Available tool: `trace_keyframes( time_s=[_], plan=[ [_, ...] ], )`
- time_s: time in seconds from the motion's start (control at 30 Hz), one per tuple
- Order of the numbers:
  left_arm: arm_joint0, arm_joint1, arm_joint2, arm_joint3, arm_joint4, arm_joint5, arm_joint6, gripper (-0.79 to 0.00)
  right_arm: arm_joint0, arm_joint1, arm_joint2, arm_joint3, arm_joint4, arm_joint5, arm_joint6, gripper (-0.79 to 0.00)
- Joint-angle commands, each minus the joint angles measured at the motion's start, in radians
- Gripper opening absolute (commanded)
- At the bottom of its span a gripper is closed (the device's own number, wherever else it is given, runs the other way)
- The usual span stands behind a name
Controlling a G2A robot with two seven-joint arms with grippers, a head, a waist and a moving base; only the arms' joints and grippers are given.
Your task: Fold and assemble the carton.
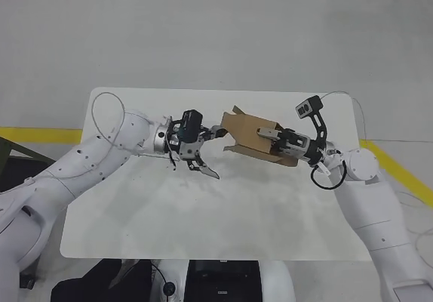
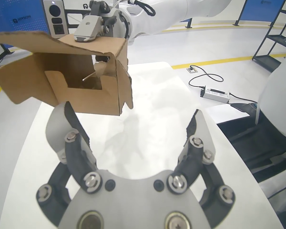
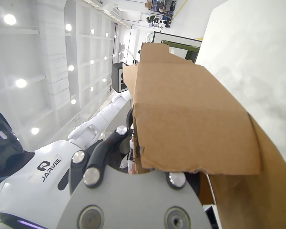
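The carton point(image 1: 250, 136) looks light and crease-prone. The right pincer point(image 1: 269, 134) pinches its top panel point(image 2: 109, 42), while the left pincer point(image 1: 215, 152), spread at its nine o'clock, could take a loose flap point(image 2: 125, 86).

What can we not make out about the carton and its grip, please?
- Right wrist view: the carton hides the fingertips of the right gripper.
- Left wrist view: one carton flap is cut off by the edge; its far end lies behind its own walls.
- Top view: the carton's inside is too small.
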Motion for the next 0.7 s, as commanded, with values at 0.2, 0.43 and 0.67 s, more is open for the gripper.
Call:
trace_keyframes(
  time_s=[0.2,0.43,0.67],
  plan=[
    [0.046,0.003,-0.075,-0.005,-0.084,0.051,-0.038,0.000,-0.012,-0.005,-0.012,-0.009,-0.003,-0.001,-0.043,-0.785],
    [0.075,-0.003,-0.130,0.001,-0.182,0.064,-0.110,0.000,-0.016,-0.008,-0.027,-0.017,-0.009,0.004,-0.049,-0.785],
    [0.091,-0.016,-0.170,0.024,-0.284,0.058,-0.198,0.000,-0.021,-0.009,-0.044,-0.038,-0.026,0.006,-0.026,-0.785]
  ],
)
